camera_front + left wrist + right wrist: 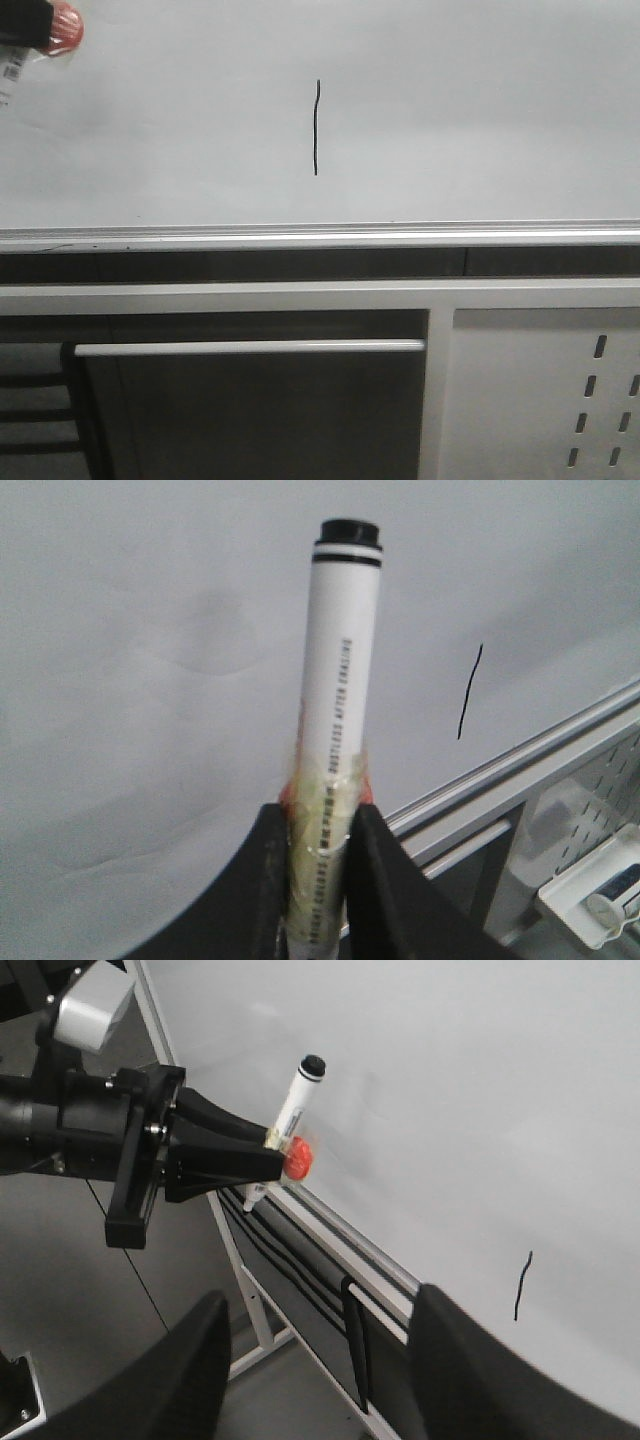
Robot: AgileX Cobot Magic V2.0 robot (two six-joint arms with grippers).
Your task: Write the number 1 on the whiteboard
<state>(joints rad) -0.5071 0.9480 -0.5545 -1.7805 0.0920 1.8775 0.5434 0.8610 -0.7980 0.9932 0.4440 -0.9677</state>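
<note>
The whiteboard (480, 120) fills the upper front view, with its silver rail (320, 238) along the lower edge. The number 1 (316, 128) is a thin black vertical stroke near the board's middle; it also shows in the left wrist view (470, 692) and the right wrist view (522, 1285). My left gripper (318, 820) is shut on a white marker (340, 660) with a black tip, held off the board, left of the stroke. It shows at the front view's top left corner (50, 25) and in the right wrist view (275, 1155). My right gripper (320, 1360) is open and empty.
Below the board runs a grey frame bar (250, 347) with a dark panel under it. A white perforated metal panel (545, 400) stands at the lower right. A white tray (600, 890) shows low in the left wrist view.
</note>
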